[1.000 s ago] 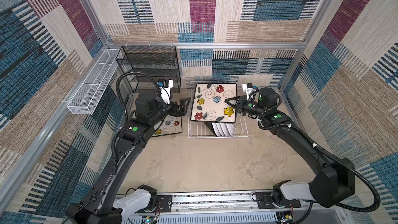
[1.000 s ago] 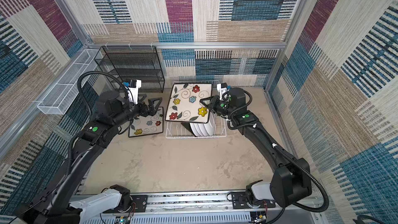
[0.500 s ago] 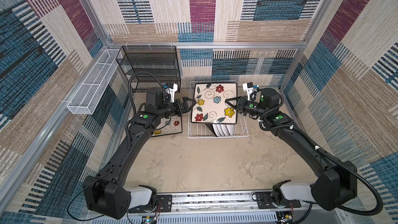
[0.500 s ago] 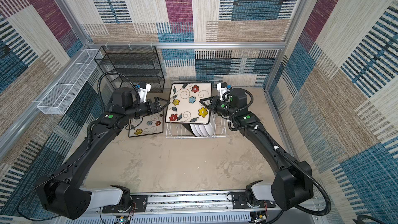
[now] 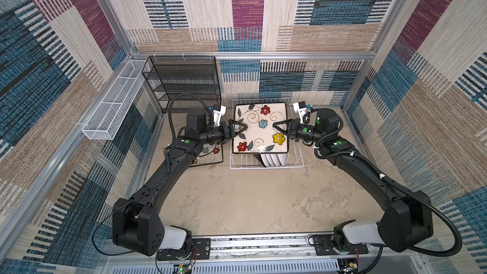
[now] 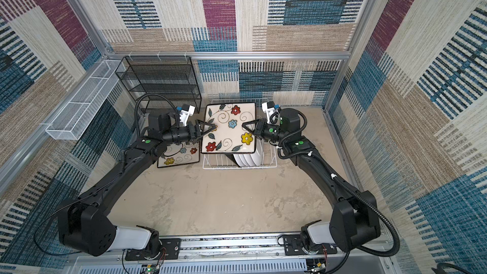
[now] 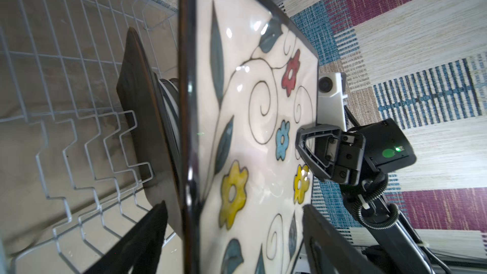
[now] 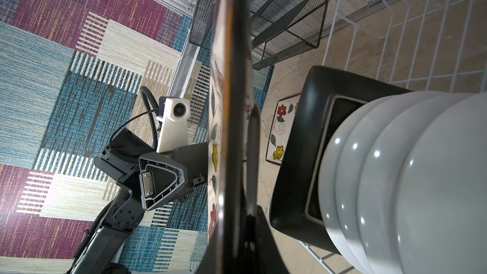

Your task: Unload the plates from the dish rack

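A square flowered plate hangs level above the white wire dish rack. My right gripper is shut on its right edge. My left gripper is open, its jaws astride the plate's left edge without touching it. In the rack stand a black-backed square plate and several round white plates. Another flowered square plate lies flat on the table left of the rack.
A black mesh shelf unit stands at the back left, close behind my left arm. A long white mesh basket hangs on the left wall. Patterned walls close in on three sides.
My left arm has swung right from over the flat plate to the lifted plate's left edge, and its jaws have narrowed around it. My right gripper has kept its hold in place.
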Action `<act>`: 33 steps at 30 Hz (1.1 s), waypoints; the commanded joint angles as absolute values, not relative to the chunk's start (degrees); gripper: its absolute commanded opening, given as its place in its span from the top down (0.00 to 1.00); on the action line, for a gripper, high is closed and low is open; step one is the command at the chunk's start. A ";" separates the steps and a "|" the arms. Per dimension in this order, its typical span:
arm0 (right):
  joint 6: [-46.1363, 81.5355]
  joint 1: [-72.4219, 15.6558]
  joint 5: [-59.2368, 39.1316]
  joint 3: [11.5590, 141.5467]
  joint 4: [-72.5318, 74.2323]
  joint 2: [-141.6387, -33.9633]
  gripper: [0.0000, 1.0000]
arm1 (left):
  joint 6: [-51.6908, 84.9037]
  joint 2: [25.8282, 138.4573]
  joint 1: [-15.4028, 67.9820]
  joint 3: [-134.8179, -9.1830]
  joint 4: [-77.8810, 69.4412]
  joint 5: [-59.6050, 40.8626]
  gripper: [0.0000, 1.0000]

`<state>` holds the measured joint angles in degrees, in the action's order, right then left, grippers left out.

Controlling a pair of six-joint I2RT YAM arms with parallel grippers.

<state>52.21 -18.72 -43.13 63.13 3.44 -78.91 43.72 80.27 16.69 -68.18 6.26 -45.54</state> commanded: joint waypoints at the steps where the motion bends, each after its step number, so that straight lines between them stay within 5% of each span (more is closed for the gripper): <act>1: 52.49 -18.73 -47.12 64.72 12.96 -80.01 1.00 | 45.81 80.67 17.20 -68.03 3.03 -48.21 0.25; 17: 53.61 -18.81 -50.17 64.78 14.74 -82.49 1.00 | 47.80 80.81 17.55 -66.74 -1.49 -52.32 0.81; 19: 54.40 -18.73 -51.49 64.44 15.72 -82.76 1.00 | 48.69 81.21 17.58 -66.63 -3.05 -53.43 0.98; 27: 54.14 -18.73 -51.05 63.36 15.11 -81.41 0.96 | 49.42 82.09 17.59 -66.13 -4.57 -54.74 1.00; 33: 52.25 -18.74 -47.51 63.96 11.61 -80.08 0.74 | 49.40 81.60 17.44 -66.38 -4.07 -53.31 1.00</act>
